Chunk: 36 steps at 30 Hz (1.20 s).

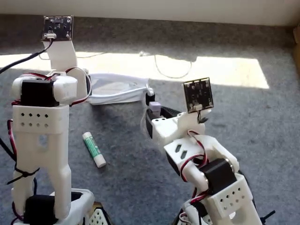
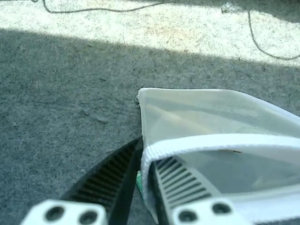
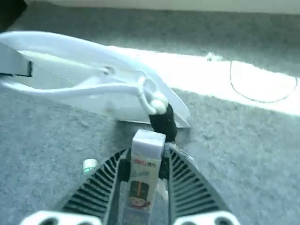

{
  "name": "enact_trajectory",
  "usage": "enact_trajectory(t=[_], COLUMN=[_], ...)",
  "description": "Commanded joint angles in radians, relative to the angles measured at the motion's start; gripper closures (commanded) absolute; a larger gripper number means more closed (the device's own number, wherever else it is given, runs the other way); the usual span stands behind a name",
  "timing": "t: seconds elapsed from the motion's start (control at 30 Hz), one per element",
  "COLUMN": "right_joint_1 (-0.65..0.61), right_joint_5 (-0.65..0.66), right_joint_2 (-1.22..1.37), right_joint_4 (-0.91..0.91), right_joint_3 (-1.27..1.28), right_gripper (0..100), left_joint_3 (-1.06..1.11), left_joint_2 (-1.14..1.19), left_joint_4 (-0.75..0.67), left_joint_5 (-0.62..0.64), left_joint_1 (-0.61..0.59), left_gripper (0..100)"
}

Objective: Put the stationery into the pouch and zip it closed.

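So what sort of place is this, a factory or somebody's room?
Likely an ordinary indoor room, not a factory: everything sits on a grey carpet-like surface, a patch of sunlight falls across it, and a pale wall runs along the far edge.

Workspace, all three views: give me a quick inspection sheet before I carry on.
Surface: grey carpet, partly sunlit.
Job's things: white mesh pouch, mouth open; eraser just short of it; glue stick lying on the carpet between the arms.
Clutter: nothing seen.
Hands: left hand shut on the pouch rim; right hand shut on the eraser.
Cables: thin cable loose on the sunlit strip; red and black wires on the arms.
Surroundings: pale wall base behind.
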Motion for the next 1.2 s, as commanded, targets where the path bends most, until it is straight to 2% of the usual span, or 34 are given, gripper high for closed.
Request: enact_trajectory(t=[0.0,0.3,0.6,0.9,1.07,1.17], right_joint_1=[-0.056,-0.061,-0.061,-0.085,-0.193,-0.22], right_joint_5=[0.014,0.014,0.014,0.018,0.186,0.241], right_joint_2=[-0.045,-0.039,-0.036,-0.036,-0.031,0.031], right_joint_4=[-0.119,-0.377,-0.776,-0.984,-1.066,-1.125], right_joint_3=[-0.062,-0.062,-0.05,0.071,0.143,0.17], right_gripper=[98.6,98.6,98.7,98.7,98.8,98.8], left_joint_3=[-0.008,0.027,0.054,0.054,0.054,0.054], left_joint_2=[-0.004,-0.005,-0.007,-0.008,-0.012,-0.012], left_joint_4=[-0.005,-0.012,-0.035,-0.032,-0.029,-0.029], left_joint_5=[0.008,0.006,0.005,0.005,0.005,0.005], left_joint_1=[-0.018,-0.05,-0.05,-0.05,-0.05,-0.05], left_gripper=[99,99,99,99,99,99])
